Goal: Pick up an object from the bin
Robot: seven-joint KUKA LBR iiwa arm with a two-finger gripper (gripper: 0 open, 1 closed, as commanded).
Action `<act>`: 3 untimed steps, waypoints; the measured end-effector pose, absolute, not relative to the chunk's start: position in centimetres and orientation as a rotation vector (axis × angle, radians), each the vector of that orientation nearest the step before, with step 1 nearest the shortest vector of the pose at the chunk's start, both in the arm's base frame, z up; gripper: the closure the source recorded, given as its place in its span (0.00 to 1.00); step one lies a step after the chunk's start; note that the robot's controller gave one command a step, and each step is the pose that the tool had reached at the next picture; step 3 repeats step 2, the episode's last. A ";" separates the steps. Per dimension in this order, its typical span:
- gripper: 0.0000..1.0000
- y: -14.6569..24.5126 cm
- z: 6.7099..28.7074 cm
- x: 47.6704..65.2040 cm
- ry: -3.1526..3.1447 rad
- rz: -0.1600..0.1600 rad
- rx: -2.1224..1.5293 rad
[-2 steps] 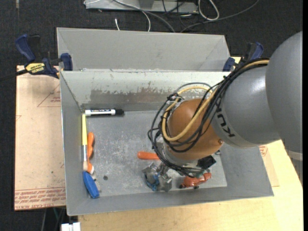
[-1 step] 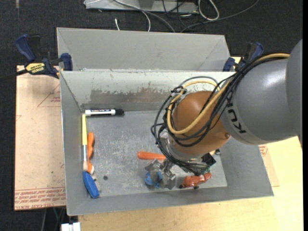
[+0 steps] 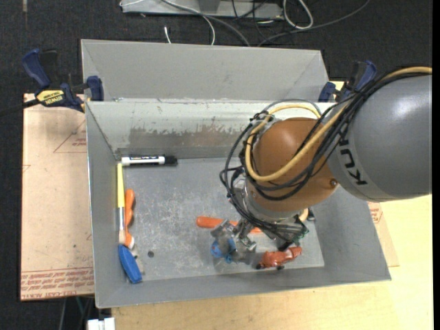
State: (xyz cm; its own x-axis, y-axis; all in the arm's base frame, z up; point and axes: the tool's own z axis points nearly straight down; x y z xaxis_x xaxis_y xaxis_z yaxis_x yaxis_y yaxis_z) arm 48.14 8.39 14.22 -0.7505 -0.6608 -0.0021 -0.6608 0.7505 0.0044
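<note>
My gripper (image 3: pixel 231 241) is low in the bin's front middle, below the arm's orange cover. It stands among a small cluster of things. An orange piece (image 3: pixel 207 222) lies just to its left. A small blue piece (image 3: pixel 218 253) sits right at its lower left edge. A red-orange thing (image 3: pixel 280 256) lies to its right near the front wall. Whether any of them is gripped is hidden by the gripper body and cables.
A black-and-white marker (image 3: pixel 148 160) lies at the back left. Along the left wall run a yellow-handled paintbrush (image 3: pixel 119 191) and an orange pen-like thing (image 3: pixel 128 215). A blue thing (image 3: pixel 129 265) lies in the front left corner.
</note>
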 end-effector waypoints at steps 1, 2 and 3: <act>1.00 8.4 15.5 48.2 2.935 0.007 -1.106; 1.00 8.4 17.2 48.2 2.939 0.009 -1.105; 1.00 8.4 17.2 48.2 2.939 0.009 -1.105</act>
